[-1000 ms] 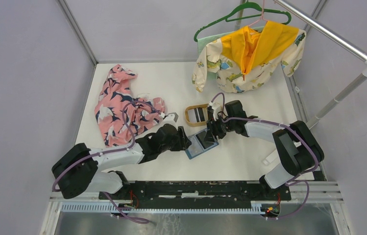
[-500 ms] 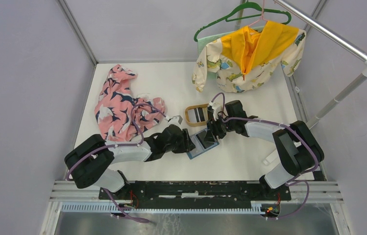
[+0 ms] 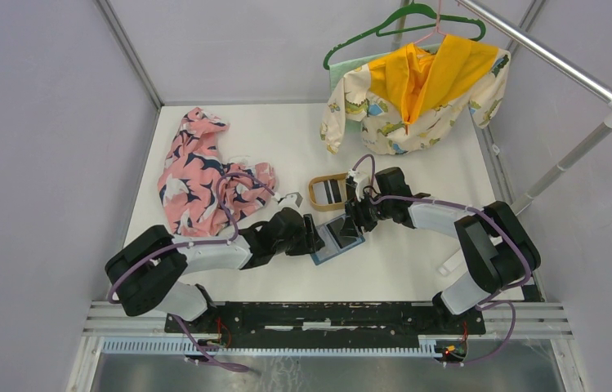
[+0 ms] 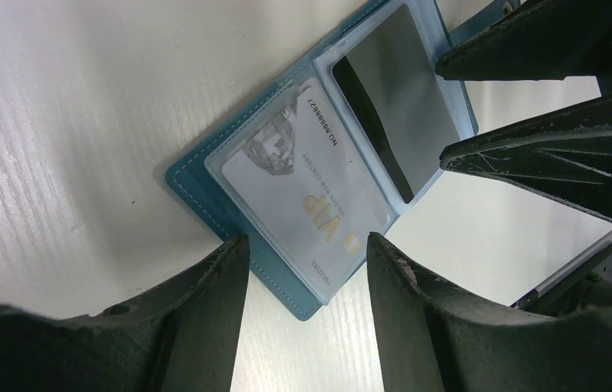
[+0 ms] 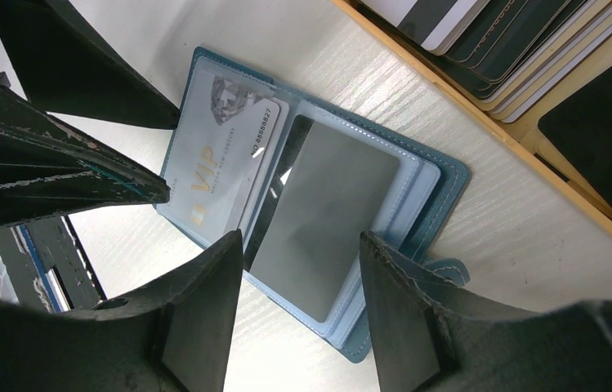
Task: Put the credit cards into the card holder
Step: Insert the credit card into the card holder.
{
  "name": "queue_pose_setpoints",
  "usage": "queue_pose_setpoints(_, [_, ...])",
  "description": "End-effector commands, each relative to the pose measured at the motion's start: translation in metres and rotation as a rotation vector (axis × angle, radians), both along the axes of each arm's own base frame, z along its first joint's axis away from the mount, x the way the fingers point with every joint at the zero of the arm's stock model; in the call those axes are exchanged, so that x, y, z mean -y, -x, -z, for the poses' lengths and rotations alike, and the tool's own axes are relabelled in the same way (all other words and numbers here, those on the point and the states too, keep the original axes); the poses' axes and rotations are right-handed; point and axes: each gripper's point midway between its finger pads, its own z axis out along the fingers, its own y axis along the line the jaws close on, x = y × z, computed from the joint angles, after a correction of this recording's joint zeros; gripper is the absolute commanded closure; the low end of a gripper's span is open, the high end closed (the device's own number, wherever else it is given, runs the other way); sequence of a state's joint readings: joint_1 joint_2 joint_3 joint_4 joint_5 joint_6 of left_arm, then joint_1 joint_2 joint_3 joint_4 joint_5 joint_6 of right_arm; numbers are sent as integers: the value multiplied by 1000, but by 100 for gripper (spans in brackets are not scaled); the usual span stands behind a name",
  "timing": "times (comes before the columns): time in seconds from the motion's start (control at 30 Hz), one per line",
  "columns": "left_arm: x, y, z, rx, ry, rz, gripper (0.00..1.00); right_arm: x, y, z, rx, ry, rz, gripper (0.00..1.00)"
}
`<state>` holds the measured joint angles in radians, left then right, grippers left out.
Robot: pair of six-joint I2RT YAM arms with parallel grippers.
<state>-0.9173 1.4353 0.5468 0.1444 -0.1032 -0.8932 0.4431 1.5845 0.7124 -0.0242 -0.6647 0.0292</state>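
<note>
Two thin credit cards [image 4: 302, 196] sit pocketed in the open teal-blue bifold card holder [image 4: 192, 184]; more wait in the tan wooden tray [image 5: 531, 147]; both my jaws hang open, empty.

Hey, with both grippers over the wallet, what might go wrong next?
The left gripper and right gripper, both open, crowd the card holder and might collide. Nothing clamps the holder, so it may slide or fold when another card from the tray is pushed in.
</note>
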Motion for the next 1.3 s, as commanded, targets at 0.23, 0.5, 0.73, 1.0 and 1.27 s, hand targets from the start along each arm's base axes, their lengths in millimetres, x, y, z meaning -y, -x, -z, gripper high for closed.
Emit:
queue_pose_setpoints(0.23, [30, -13, -24, 25, 124, 12, 40, -5, -3, -14, 23, -39, -16, 40])
queue_pose_setpoints(0.5, [32, -17, -36, 49, 154, 7, 46, -6, -2, -14, 18, -44, -21, 40])
queue_pose_setpoints(0.73, [40, -20, -54, 84, 229, 18, 48, -7, -2, -17, 22, -54, -26, 40])
queue_pose_setpoints(1.0, [35, -23, -58, 93, 234, -1, 49, -1, -10, -31, 56, -79, -12, 38])
queue_pose_setpoints(1.27, [26, -23, -49, 92, 187, -23, 50, 12, -20, -30, 52, -71, 36, 38])
